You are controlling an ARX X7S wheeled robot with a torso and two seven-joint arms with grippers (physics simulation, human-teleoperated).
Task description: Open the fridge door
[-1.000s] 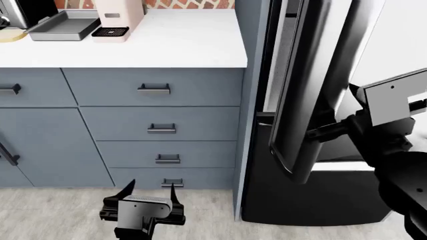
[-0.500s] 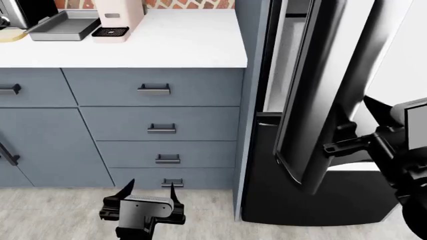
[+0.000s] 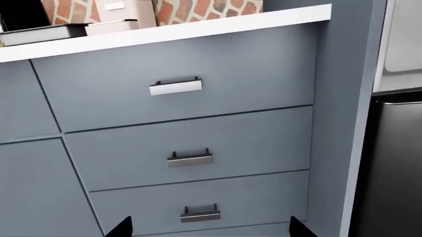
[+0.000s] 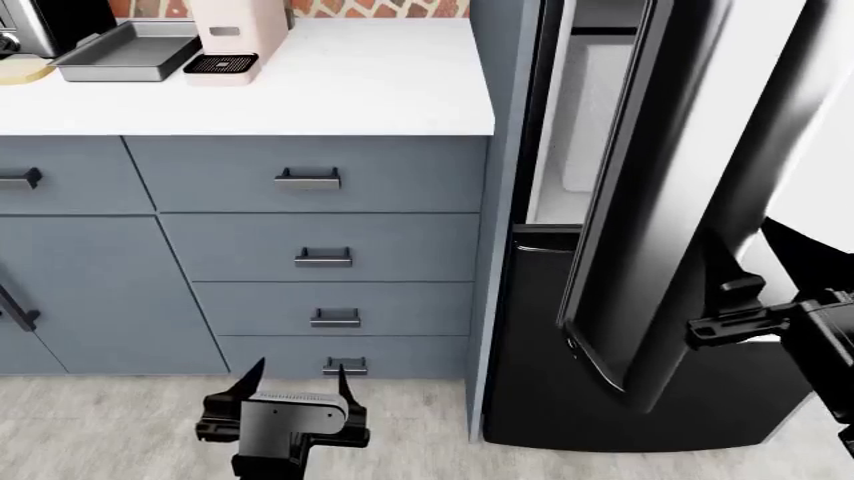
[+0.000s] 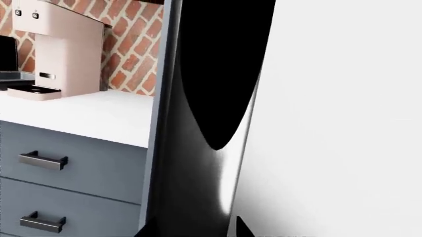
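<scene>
Fridge door point(image 4: 667, 190) stands further ajar than half a second ago, and beside the grey-blue drawers point(image 4: 320, 250) we see more of the pale interior. Our right gripper point(image 4: 727, 310) has moved outward with the door's lower edge, though we cannot tell its grip. Our left gripper point(image 4: 296, 385) hangs spread and empty before the lowest drawer.

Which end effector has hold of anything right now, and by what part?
The right end effector is at the fridge door, low on its edge; whether it grips cannot be told. The left end effector hangs open, holding nothing.
</scene>
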